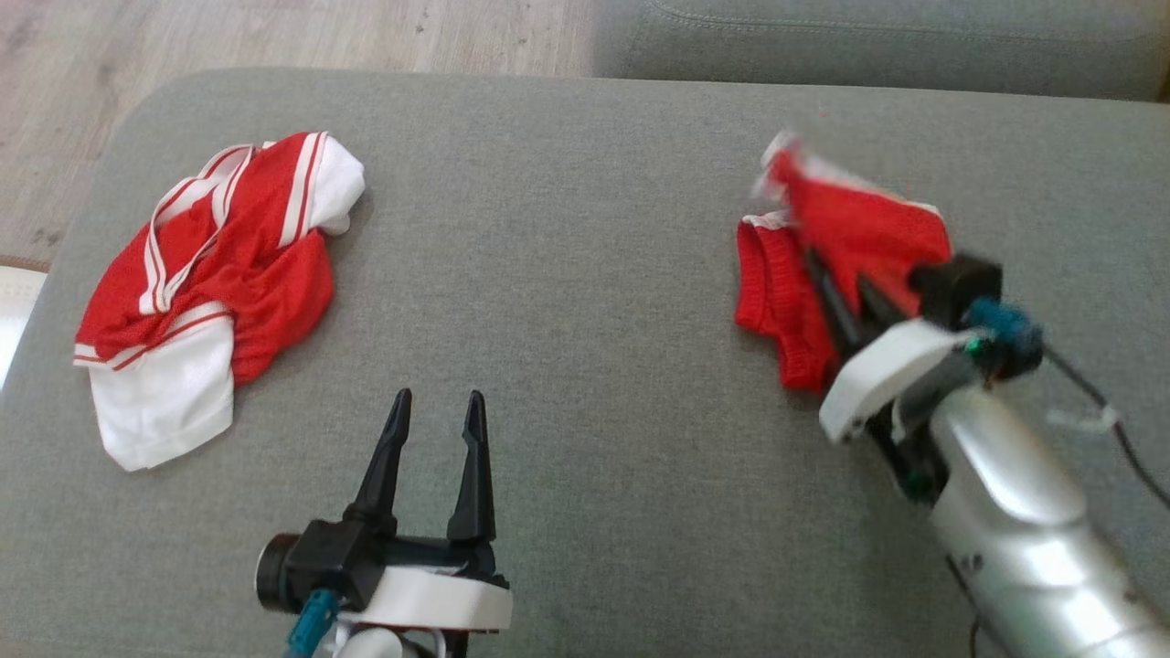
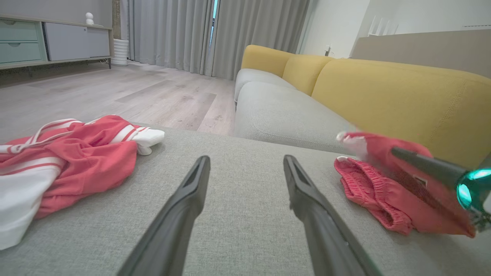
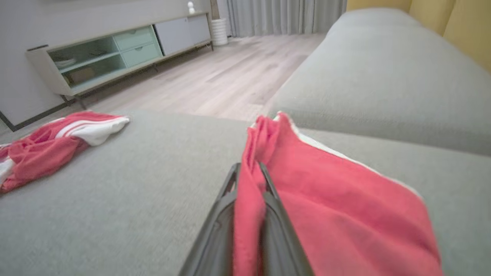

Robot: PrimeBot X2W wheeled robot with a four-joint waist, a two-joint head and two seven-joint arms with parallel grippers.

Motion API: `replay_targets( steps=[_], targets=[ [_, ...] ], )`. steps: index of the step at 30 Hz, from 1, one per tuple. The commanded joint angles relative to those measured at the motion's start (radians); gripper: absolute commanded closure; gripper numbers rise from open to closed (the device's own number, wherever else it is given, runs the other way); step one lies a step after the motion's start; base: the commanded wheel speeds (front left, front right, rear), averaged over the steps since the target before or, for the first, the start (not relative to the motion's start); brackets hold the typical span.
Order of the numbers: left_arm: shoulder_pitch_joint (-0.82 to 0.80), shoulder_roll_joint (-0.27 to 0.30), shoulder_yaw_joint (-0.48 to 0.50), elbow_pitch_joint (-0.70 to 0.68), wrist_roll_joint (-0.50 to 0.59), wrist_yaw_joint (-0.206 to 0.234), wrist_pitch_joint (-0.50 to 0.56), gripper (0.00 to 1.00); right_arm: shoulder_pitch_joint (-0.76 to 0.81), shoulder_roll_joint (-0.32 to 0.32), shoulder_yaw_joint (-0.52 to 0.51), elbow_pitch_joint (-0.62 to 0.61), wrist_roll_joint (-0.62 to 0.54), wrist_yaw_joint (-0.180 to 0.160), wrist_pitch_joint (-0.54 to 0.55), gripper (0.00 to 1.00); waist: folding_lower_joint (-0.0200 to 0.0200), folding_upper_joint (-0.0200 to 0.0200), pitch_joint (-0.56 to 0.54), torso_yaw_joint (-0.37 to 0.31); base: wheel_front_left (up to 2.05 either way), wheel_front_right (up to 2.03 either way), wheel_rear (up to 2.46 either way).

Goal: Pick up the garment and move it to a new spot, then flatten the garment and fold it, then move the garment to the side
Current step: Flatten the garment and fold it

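The right gripper [image 3: 249,168] pinches a fold of the red garment [image 1: 859,228] at the right of the grey cushion [image 1: 585,228], while the left gripper [image 1: 439,402] hovers parted and empty, near centre

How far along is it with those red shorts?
Well along. Done: the right gripper is shut on the red shorts. In hand: the folding, with the shorts partly raised off the grey cushion. Left: finishing the fold, moving aside. The left gripper is open and holds nothing.

Yellow-backed grey sofa [image 2: 284,115], wood floor [image 2: 115,96], curtains [image 2: 172,34].
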Motion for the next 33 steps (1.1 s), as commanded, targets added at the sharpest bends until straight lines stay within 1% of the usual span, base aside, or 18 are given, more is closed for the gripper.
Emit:
replay_targets(
  steps=[1, 6, 10, 13, 16, 19, 23, 24, 25, 26, 29, 33],
  targets=[
    [-0.018, -0.002, 0.026, -0.028, -0.004, 0.002, -0.008, 0.0, 0.016, 0.007, 0.021, -0.036, 0.001, -0.001, -0.003, 0.0, 0.0, 0.0, 0.002, 0.002, 0.0, 0.0, 0.0],
    [-0.012, -0.002, 0.03, -0.024, -0.008, 0.004, -0.008, 0.0, 0.094, 0.021, 0.011, -0.079, 0.015, -0.001, -0.054, 0.0, 0.0, 0.0, -0.016, 0.002, 0.0, 0.0, 0.0],
    [0.013, -0.002, 0.049, -0.03, -0.002, 0.012, -0.008, 0.0, 0.163, 0.008, -0.056, -0.17, 0.021, -0.001, -0.093, 0.0, 0.0, 0.0, -0.063, -0.017, 0.0, 0.0, 0.0],
    [0.047, -0.002, 0.071, -0.046, -0.003, 0.024, -0.008, 0.0, 0.233, 0.011, -0.131, -0.277, 0.007, -0.001, -0.097, 0.0, 0.0, 0.0, -0.108, -0.039, 0.0, 0.0, 0.0],
    [0.08, -0.002, 0.088, -0.068, 0.005, 0.036, -0.008, 0.0, 0.321, 0.035, -0.211, -0.414, 0.011, -0.001, -0.098, 0.0, 0.0, 0.0, -0.136, -0.06, 0.0, 0.0, 0.0],
    [0.106, -0.002, 0.103, -0.095, 0.019, 0.046, -0.008, 0.0, 0.403, 0.039, -0.252, -0.506, 0.0, -0.001, -0.098, 0.0, 0.0, 0.0, -0.153, -0.076, 0.0, 0.0, 0.0],
    [0.141, -0.002, 0.117, -0.125, 0.051, 0.061, -0.008, 0.0, 0.498, 0.05, -0.311, -0.558, -0.042, -0.001, -0.098, 0.0, 0.0, 0.0, -0.175, -0.085, 0.0, 0.0, 0.0],
    [0.151, -0.002, 0.119, -0.129, 0.069, 0.063, -0.008, 0.0, 0.521, 0.05, -0.319, -0.562, -0.065, -0.001, -0.098, 0.0, 0.0, 0.0, -0.182, -0.086, 0.0, 0.0, 0.0],
    [0.174, -0.002, 0.122, -0.135, 0.097, 0.068, -0.008, 0.0, 0.566, 0.049, -0.325, -0.569, -0.117, -0.001, -0.098, 0.0, 0.0, 0.0, -0.192, -0.087, 0.0, 0.0, 0.0],
    [0.185, -0.002, 0.123, -0.138, 0.107, 0.07, -0.008, 0.0, 0.586, 0.055, -0.329, -0.572, -0.131, -0.001, -0.098, 0.0, 0.0, 0.0, -0.196, -0.087, 0.0, 0.0, 0.0],
    [0.223, -0.002, 0.137, -0.135, 0.152, 0.069, -0.008, 0.0, 0.645, 0.086, -0.355, -0.6, -0.147, -0.001, -0.098, 0.0, 0.0, 0.0, -0.208, -0.088, 0.0, 0.0, 0.0],
    [0.24, -0.002, 0.148, -0.135, 0.171, 0.065, -0.008, 0.0, 0.672, 0.1, -0.354, -0.609, -0.163, -0.001, -0.098, 0.0, 0.0, 0.0, -0.212, -0.091, 0.0, 0.0, 0.0]
  ],
)
